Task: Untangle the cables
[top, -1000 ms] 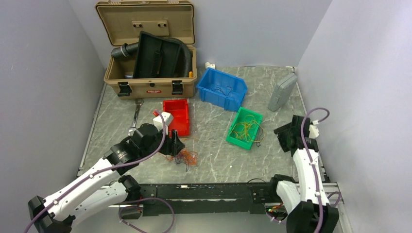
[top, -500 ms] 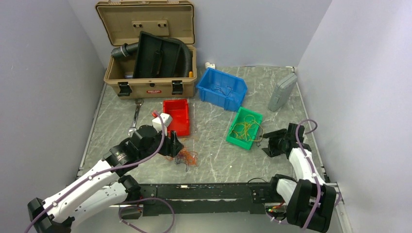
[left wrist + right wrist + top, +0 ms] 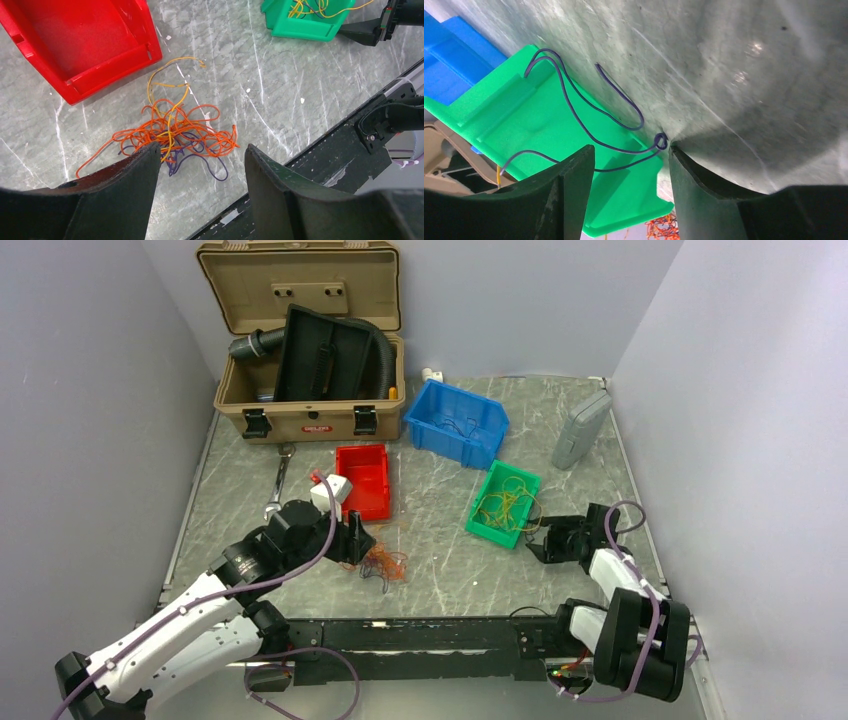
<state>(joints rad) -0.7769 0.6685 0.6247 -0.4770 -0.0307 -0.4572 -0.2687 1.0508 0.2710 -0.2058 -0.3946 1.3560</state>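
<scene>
Grey-green marbled stone made up the table [image 3: 440,570], walled on three sides by pale lilac panels [image 3: 90,390]. The cables [image 3: 384,565] lay as an orange, yellow and dark tangle on the bare stone near the front edge, just beside a red bin [image 3: 364,480]. The left gripper [image 3: 360,540] hung over that tangle with its jaws well apart, holding nothing. The right gripper [image 3: 540,545] sat low by a green bin [image 3: 503,505], jaws also apart and empty, with a purple wire [image 3: 574,110] trailing from the bin onto the stone between its fingers. A tan toolbox [image 3: 310,425] stood open at the back wall.
</scene>
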